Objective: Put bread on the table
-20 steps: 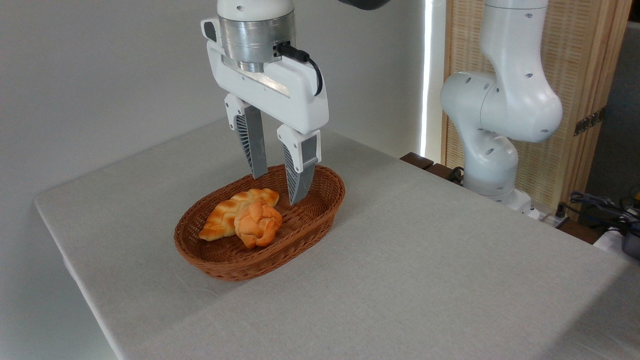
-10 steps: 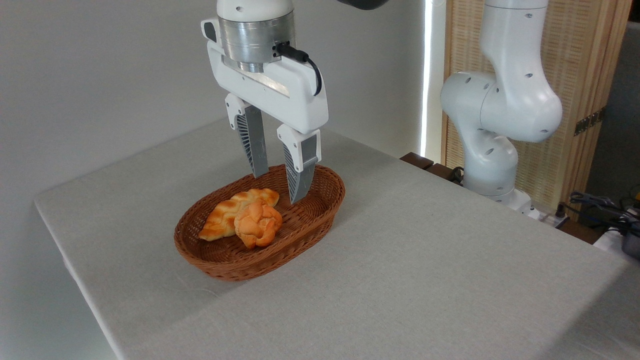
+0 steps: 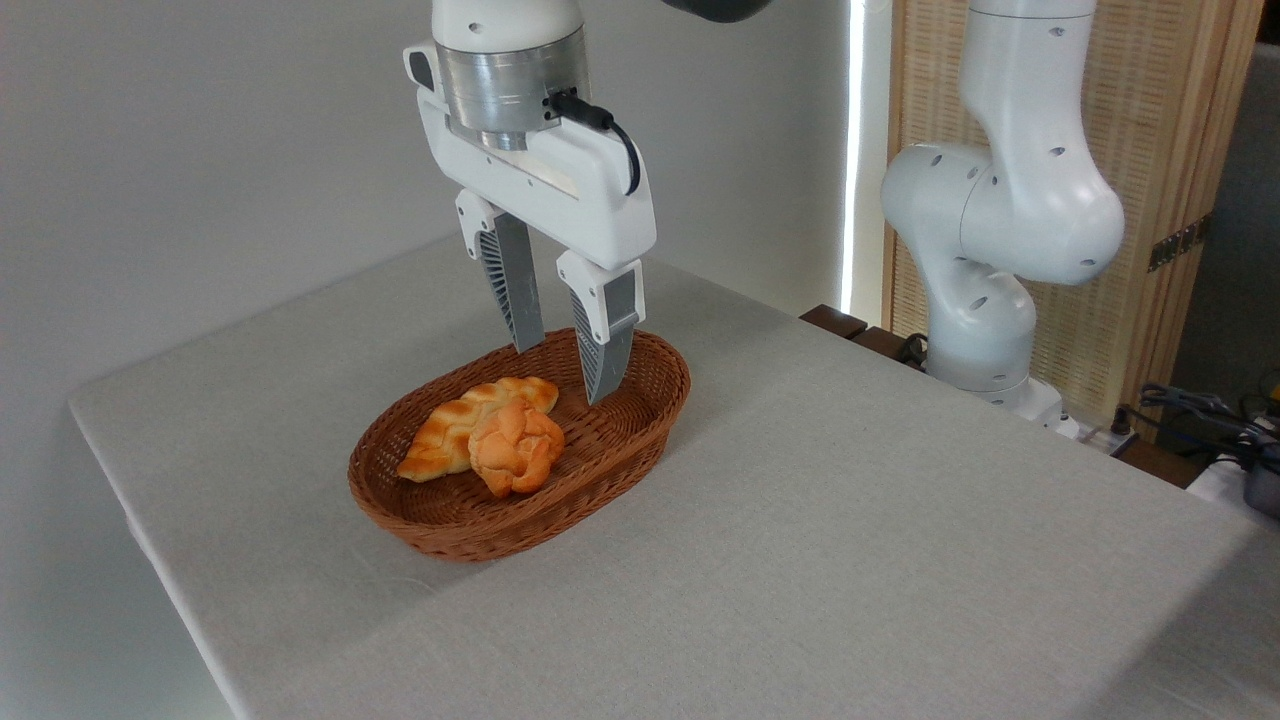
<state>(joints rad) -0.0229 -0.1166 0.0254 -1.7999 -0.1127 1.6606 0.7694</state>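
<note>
Two pieces of baked goods sit in view, both inside the brown wicker basket point(image 3: 470, 525), and nothing lies loose on the table point(image 3: 850, 560) in the foreground, just light grey woven cloth running down to the near edge at 6 o'clock. Moving up from there, the basket rests flat on the cloth, left of centre. Inside it the bread point(image 3: 516, 449), a deep orange knotted bun, lies against the longer, paler braided loaf point(image 3: 470, 425), which stretches off toward 8 o'clock. The two look to be touching, though the exact line of contact is hard to make out from this angle. Up at about 1 o'clock from the bun hangs the gripper point(image 3: 563, 362), pointing down over the far end of the basket, its tips well above the rim. Its two ribbed fingers point(image 3: 510, 285) stand parted with a clear gap between them and nothing in their grasp; neither tip meets either piece. Farther back, at 3 o'clock, the white robot arm point(image 3: 1000, 220) rises from beyond the table's far edge, in front of a slatted wooden screen point(image 3: 1150, 150). A plain pale wall point(image 3: 200, 150) closes off the left.
</note>
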